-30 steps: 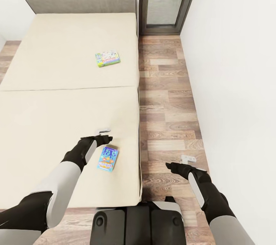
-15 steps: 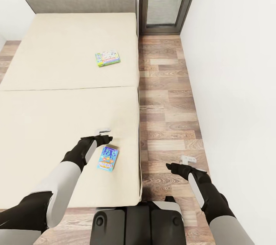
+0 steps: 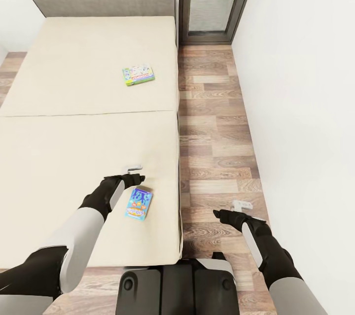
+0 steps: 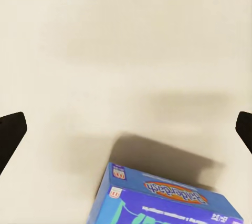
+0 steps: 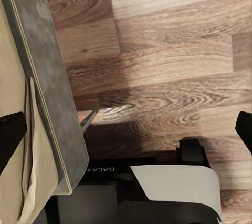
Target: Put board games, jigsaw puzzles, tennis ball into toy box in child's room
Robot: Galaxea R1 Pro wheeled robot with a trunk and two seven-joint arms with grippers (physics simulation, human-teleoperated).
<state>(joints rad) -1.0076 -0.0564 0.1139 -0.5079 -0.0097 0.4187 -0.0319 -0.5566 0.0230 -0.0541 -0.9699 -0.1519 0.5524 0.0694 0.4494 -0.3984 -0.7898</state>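
Setting: wood-plank floor (image 3: 217, 122) beside wide beige bed (image 3: 74, 122), grey headboard (image 3: 103, 3) at far end.
Near target: blue flat cardboard board game (image 3: 138, 203) on bed, just beside left tool (image 3: 134, 171), lying toward the robot; long axis roughly along arm's reach.
Left tool: released, fingers spread, empty.
Right tool (image 3: 241, 204): released, over floor, farther off.
Second game: green-white box (image 3: 138, 75), well up the bed.
Containers: none seen.

Both arms reach forward from the bottom of the head view. The left arm bends in from the lower left, and the left gripper (image 3: 134, 173) sits just left of the middle. The right arm comes up from the lower right, with the right gripper (image 3: 235, 209) low on the right. Both have their fingers spread wide apart
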